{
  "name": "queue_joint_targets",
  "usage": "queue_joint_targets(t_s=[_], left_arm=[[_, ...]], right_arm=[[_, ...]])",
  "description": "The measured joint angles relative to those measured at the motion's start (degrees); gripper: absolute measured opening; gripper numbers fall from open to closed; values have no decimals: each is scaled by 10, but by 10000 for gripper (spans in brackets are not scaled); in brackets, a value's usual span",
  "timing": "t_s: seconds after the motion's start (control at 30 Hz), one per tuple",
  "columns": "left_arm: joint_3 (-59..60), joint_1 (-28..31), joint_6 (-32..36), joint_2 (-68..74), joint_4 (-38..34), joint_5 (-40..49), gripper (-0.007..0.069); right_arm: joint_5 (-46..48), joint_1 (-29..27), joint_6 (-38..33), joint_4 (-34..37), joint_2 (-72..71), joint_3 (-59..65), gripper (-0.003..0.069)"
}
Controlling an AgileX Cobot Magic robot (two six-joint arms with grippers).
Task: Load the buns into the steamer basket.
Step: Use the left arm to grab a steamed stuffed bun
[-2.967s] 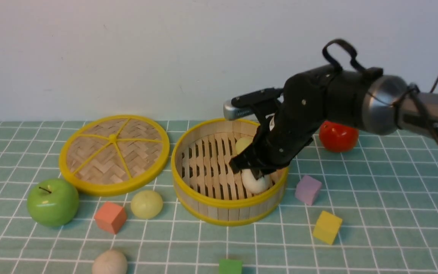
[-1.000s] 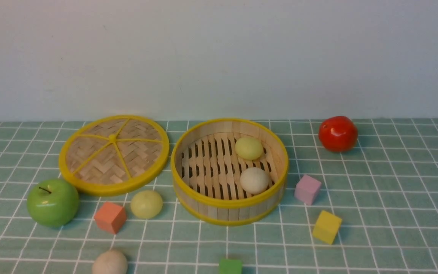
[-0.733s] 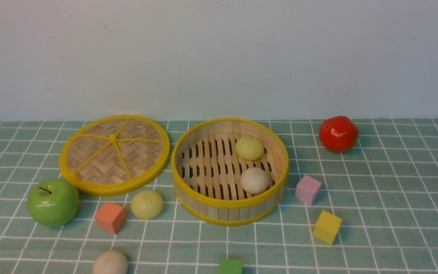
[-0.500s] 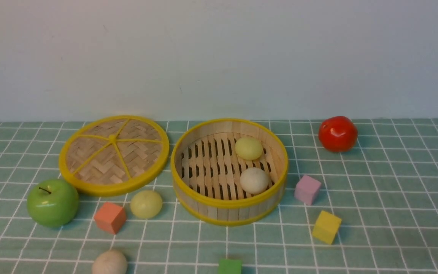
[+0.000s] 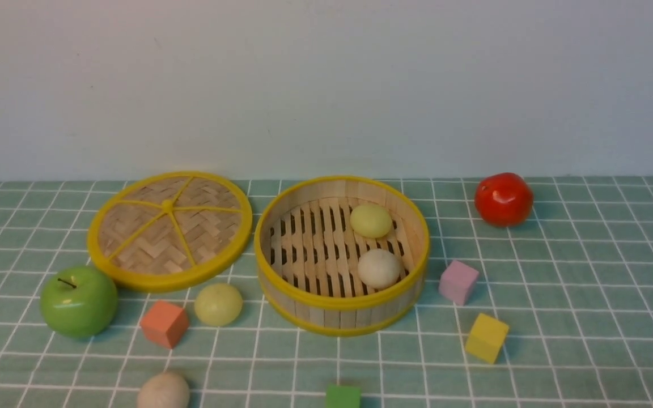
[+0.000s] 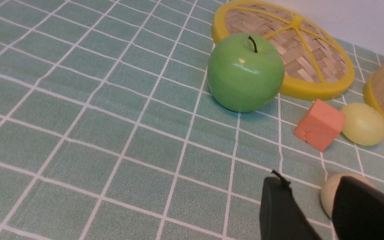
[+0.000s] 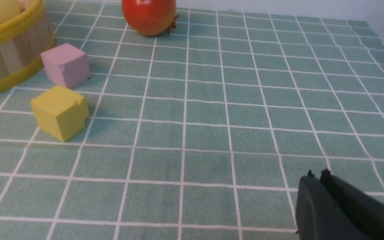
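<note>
Steamer basket (image 5: 338, 314): two buns (image 5: 379, 268) inside. Beige bun (image 6: 327, 196), 7 o'clock, apparently just beyond left gripper (image 6: 308, 181), jaws parted. Right gripper (image 7: 317, 175) closed, empty.

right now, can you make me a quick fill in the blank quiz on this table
The steamer basket holds ____ buns.
The woven lid lies on the basket's ____ side.
Beside the yellow bun outside the basket sits the ____ cube.
The right end effector is ____.
Missing words: two; left; orange; shut.
</note>
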Motion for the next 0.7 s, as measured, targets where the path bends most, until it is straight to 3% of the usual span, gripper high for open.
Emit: queue_joint_targets(t_s=[0.7], left_arm=[[0, 0, 0, 0, 0, 0, 238]], right_arm=[[0, -1, 0, 0, 0, 0, 22]])
